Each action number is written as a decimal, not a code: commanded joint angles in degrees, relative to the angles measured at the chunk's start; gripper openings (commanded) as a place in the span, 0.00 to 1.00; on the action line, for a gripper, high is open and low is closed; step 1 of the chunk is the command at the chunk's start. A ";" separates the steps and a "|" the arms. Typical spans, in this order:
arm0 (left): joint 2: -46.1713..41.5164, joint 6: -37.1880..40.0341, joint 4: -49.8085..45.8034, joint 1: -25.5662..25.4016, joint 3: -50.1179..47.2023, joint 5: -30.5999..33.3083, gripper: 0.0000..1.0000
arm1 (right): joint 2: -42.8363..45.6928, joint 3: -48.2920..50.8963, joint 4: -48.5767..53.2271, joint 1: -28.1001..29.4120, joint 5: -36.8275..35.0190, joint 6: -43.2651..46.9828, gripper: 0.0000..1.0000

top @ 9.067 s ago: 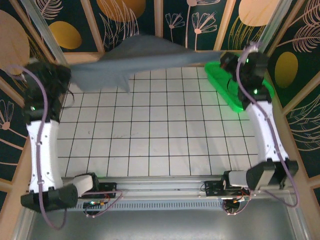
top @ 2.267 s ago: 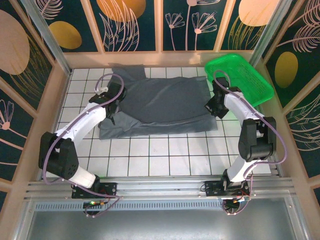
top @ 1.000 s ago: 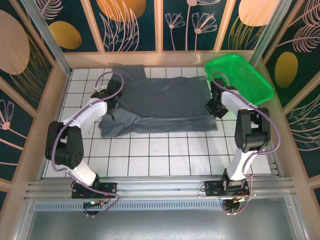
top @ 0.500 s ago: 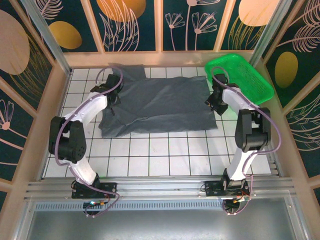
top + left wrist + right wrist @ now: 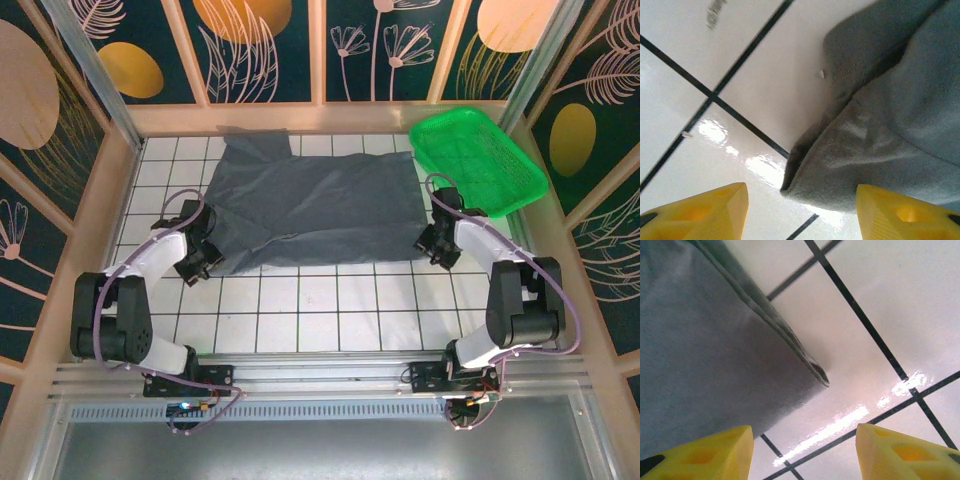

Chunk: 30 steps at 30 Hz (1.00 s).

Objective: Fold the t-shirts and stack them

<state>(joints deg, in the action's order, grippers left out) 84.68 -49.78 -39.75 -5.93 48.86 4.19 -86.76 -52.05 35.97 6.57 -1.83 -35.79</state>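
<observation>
A bright green mesh basket [image 5: 480,160] sits at the far right corner. The surface [image 5: 330,300] is white tile with dark grid lines.

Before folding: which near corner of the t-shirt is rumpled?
The left corner, at the left pincer: its edge curls and doubles up. The right corner, at the right pincer, lies flat.

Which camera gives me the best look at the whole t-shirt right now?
Top external: the t-shirt lies spread out there with its whole outline visible. The left wrist view gives a close-up of one rumpled corner. The right wrist view gives a close-up of a flat corner with its hem.
</observation>
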 commanded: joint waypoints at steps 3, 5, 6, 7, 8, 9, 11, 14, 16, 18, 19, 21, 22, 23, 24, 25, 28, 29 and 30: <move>3.32 -1.16 4.75 0.53 -1.87 -2.03 0.54 | -1.22 1.95 -3.48 -1.21 0.61 1.73 0.56; 4.13 -1.06 6.27 0.66 -1.86 -1.28 0.49 | -1.75 1.84 -4.41 -1.46 0.60 2.00 0.55; 4.71 -0.93 6.72 0.73 -1.47 -1.02 0.45 | -2.27 1.41 -4.49 -1.42 0.64 1.95 0.54; 5.18 -0.87 6.95 0.75 -1.10 -0.72 0.43 | -2.68 1.03 -4.46 -1.45 0.60 2.00 0.53; 5.84 -0.63 7.26 0.75 -0.73 -0.52 0.40 | -3.16 0.72 -4.37 -1.38 0.60 1.95 0.53; 6.39 -0.37 7.55 0.75 -0.48 -0.27 0.37 | -3.70 0.55 -4.58 -1.45 0.64 1.87 0.52; 7.30 0.21 8.27 0.80 -0.29 0.33 0.29 | -4.82 0.55 -5.76 -1.42 0.43 2.08 0.48; 8.55 1.29 8.05 1.02 0.65 1.77 0.17 | -7.71 -0.11 -7.02 -1.45 -0.08 2.19 0.41; 8.66 2.13 7.06 1.14 1.53 3.64 0.05 | -9.46 -0.91 -7.37 -1.47 -0.78 2.45 0.33; 8.33 3.37 6.08 1.35 2.26 5.57 0.00 | -10.84 -2.08 -6.98 -1.46 -1.47 2.48 0.18; 8.18 4.15 5.25 1.43 2.62 6.80 0.00 | -11.35 -2.46 -6.45 -1.46 -1.73 2.40 0.10; 7.64 5.11 4.04 1.54 2.81 8.86 0.00 | -11.08 -2.57 -5.05 -1.35 -1.97 2.15 0.00; 7.16 5.53 3.43 1.54 2.71 9.82 0.00 | -10.34 -2.27 -3.97 -1.28 -2.25 1.89 0.00; 6.64 5.79 2.76 1.62 2.57 10.54 0.00 | -9.54 -1.93 -2.49 -1.20 -2.68 1.57 0.00; 6.19 5.95 2.19 1.58 2.60 11.03 0.00 | -8.72 -1.48 -0.92 -1.09 -3.06 1.25 0.00; 5.58 6.04 1.47 1.63 2.40 11.41 0.00 | -7.66 -0.81 0.80 -1.05 -3.38 0.87 0.00; 3.65 5.27 0.16 1.62 1.52 11.18 0.00 | -4.09 1.89 5.08 -1.05 -3.07 0.09 0.00; 3.03 4.77 -0.33 1.63 1.07 10.80 0.00 | -2.88 3.01 6.28 -0.98 -2.56 -0.15 0.00; 2.54 4.29 -0.78 1.63 0.62 10.32 0.00 | -1.93 3.83 7.41 -0.95 -2.00 -0.31 0.00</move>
<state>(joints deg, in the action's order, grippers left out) 89.54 -45.74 -36.12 -5.17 50.54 10.98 -92.07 -50.87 34.81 5.72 -1.78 -34.68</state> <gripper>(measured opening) 0.042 0.043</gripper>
